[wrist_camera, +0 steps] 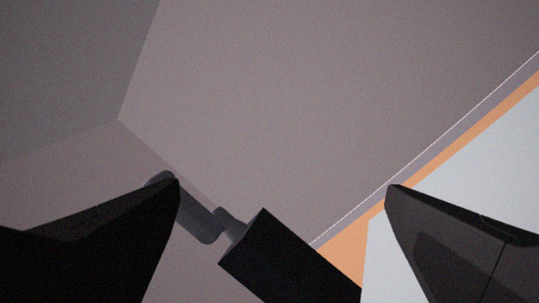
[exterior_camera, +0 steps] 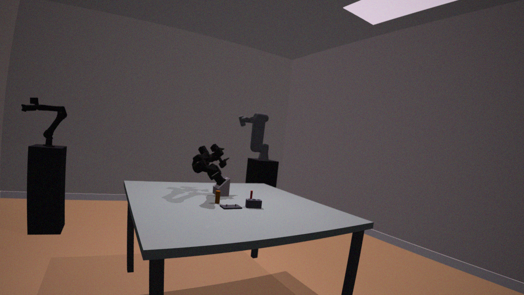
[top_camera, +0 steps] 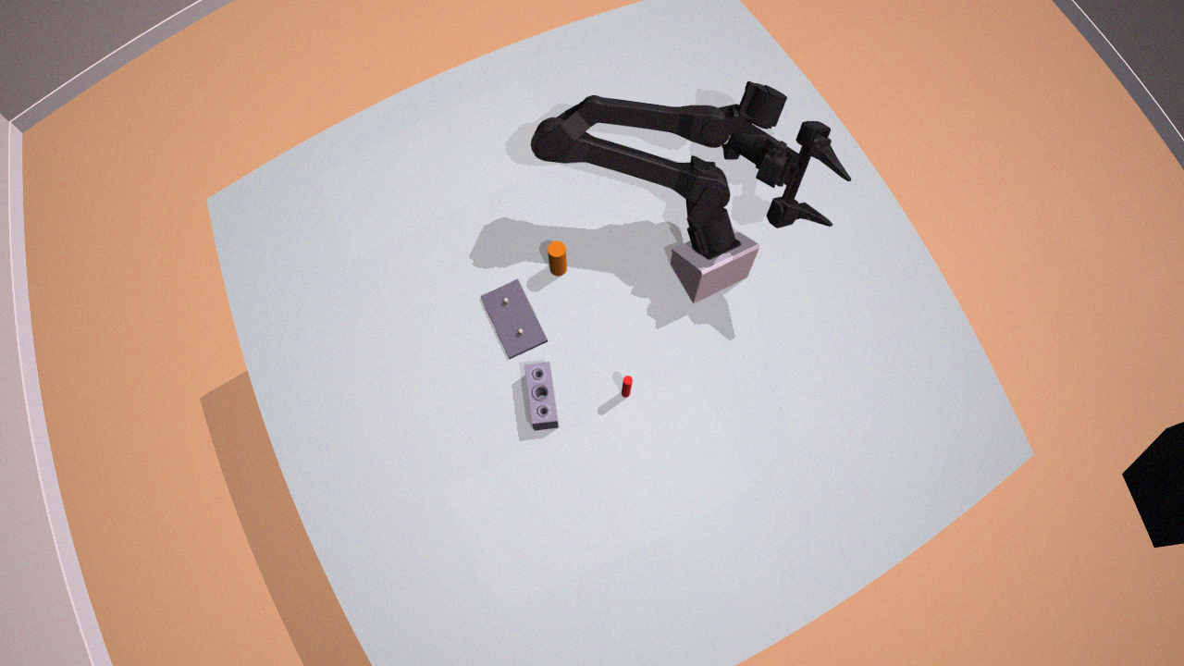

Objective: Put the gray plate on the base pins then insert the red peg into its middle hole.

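Note:
The gray plate, a block with three holes, lies flat on the table. Just beyond it lies the thin base with its two pins bare. The red peg stands upright on the table to the right of the plate. My gripper is open and empty. It is held high in the air behind the arm's mount, pointing away from the parts. The wrist view shows only walls, floor, another arm on its black pedestal and a table corner between the fingers.
An orange cylinder stands upright just beyond the base. The arm's mount block sits on the table. Two other arms on black pedestals stand off the table.

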You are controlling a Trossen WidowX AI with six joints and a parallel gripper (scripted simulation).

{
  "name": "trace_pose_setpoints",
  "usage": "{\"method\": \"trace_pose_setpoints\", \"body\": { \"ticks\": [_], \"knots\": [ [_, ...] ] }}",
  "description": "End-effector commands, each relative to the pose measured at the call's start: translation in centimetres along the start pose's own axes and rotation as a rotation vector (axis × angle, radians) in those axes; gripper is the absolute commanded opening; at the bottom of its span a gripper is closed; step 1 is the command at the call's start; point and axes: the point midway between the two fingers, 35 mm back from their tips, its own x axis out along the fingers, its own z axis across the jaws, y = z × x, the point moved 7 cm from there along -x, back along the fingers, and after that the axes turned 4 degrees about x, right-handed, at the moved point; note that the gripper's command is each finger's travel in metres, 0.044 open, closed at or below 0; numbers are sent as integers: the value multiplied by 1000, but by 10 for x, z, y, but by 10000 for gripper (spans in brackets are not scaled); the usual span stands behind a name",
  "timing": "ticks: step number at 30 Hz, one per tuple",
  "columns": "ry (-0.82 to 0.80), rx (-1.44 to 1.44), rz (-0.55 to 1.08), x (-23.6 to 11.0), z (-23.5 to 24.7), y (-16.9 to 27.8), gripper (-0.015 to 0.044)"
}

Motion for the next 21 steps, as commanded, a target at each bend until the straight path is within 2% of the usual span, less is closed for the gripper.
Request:
{"method": "trace_pose_setpoints", "body": {
  "ticks": [1, 4, 12, 17, 21],
  "knots": [
    [0, 0, 0, 0, 0, 0, 426],
    [60, -68, -60, 6, 7, -10, 440],
    [470, -379, -266, 41, 32, -72, 440],
    [766, -509, -279, 62, 34, -121, 440],
    [1004, -573, -221, 75, 25, -167, 440]
  ]
}}
